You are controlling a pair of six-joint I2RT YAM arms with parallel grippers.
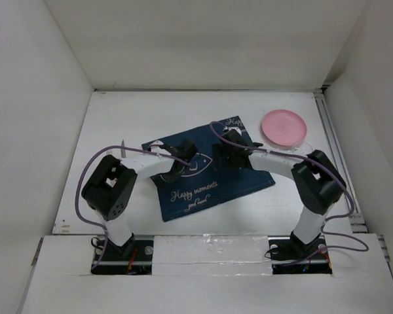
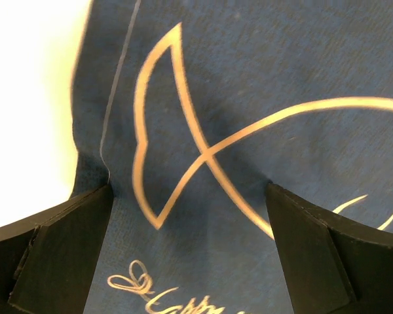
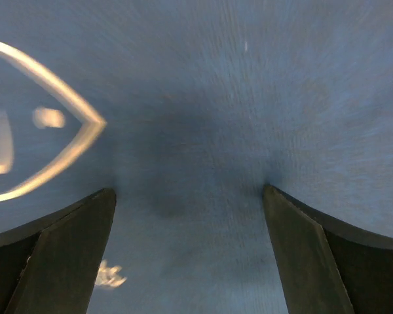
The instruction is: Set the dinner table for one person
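Observation:
The white dinner table (image 1: 118, 131) carries a navy cloth placemat (image 1: 203, 186) with a gold fish drawing and script, lying tilted at its middle. A pink plate (image 1: 283, 127) sits at the back right, off the mat. My left gripper (image 1: 178, 159) is open, fingertips down against the mat (image 2: 249, 78) near the fish tail. My right gripper (image 1: 228, 155) is open, fingertips pressed on the mat (image 3: 249, 98) right of the fish head. Neither holds anything.
White walls enclose the table on three sides. A clear glass rim (image 1: 300, 145) shows just in front of the pink plate. A thin utensil (image 1: 123, 145) lies on the table left of the mat. Purple cables loop over both arms.

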